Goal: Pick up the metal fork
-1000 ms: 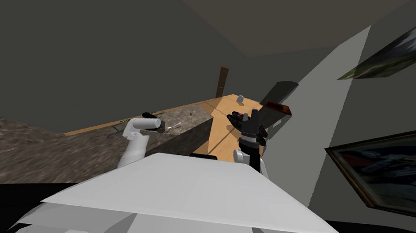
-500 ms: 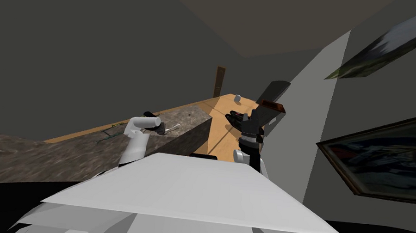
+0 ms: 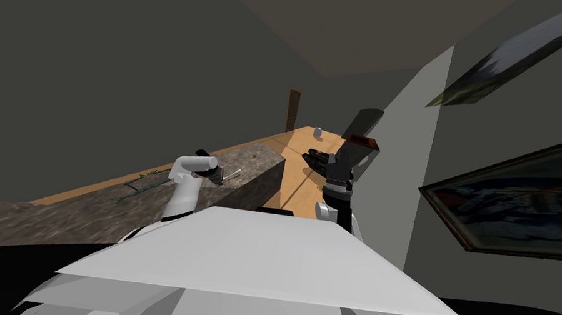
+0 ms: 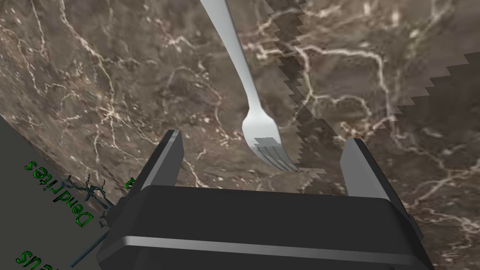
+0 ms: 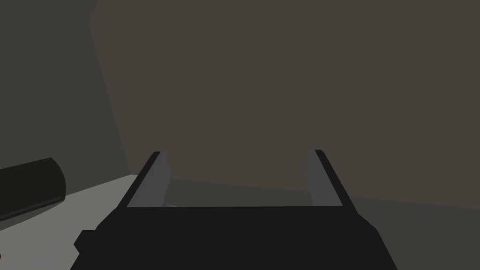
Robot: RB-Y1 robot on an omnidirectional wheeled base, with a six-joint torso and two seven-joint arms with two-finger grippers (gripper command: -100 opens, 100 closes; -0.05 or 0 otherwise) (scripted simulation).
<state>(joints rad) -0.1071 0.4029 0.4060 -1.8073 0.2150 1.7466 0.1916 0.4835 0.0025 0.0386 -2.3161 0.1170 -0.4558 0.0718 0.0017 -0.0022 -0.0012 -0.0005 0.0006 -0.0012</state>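
Now: left hand lined up over the fork, grasp not yet made.
Brown veined stone counter (image 3: pixel 81 212) runs across my left side, and the fork (image 4: pixel 247 89) lies flat on it near its right end, handle pointing away from my hand. Right gripper (image 5: pixel 237 153) is raised off to the right with its 2 fingers spread and nothing between them. Left gripper (image 4: pixel 263 137) hangs just above the stone, jaws wide apart, with the tines (image 4: pixel 276 157) between them but nearer 1 finger. I'd judge the fork thin and slippery, so I should centre it, shift toward the neck, sink until the fingertips nearly meet the stone, then close slowly across the width.
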